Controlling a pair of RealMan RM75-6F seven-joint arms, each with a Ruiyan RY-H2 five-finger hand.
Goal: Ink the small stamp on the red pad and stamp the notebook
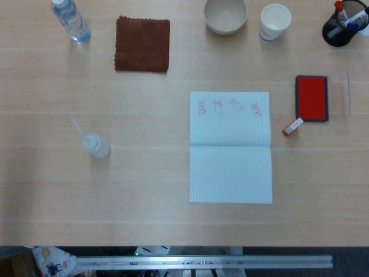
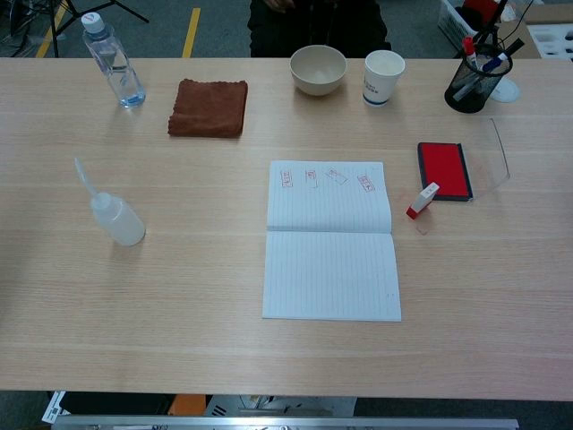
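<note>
Fingers of both my hands out of view, state unknown | small stamp (image 1: pixel 292 126) lies tipped beside red pad (image 1: pixel 312 98), near notebook (image 1: pixel 230 147) | risk: I nudge it into rolling, or smear ink.

One notebook (image 2: pixel 331 240) with four stamp marks (image 2: pixel 325 178), one stamp (image 2: pixel 423 200), one pad (image 2: pixel 443 169), two bottles (image 2: pixel 113 60), one cloth (image 2: pixel 209 107), bowl (image 2: pixel 318 69), cup (image 2: pixel 383 76), pen holder (image 2: pixel 474 82).

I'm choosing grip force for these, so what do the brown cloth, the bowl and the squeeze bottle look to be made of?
Brown cloth: soft fabric, likely terry, with a fuzzy matte nap.
Bowl: probably glazed ceramic, smooth cream with a faint sheen; could be melamine.
Squeeze bottle: translucent soft plastic, cloudy walls.
</note>
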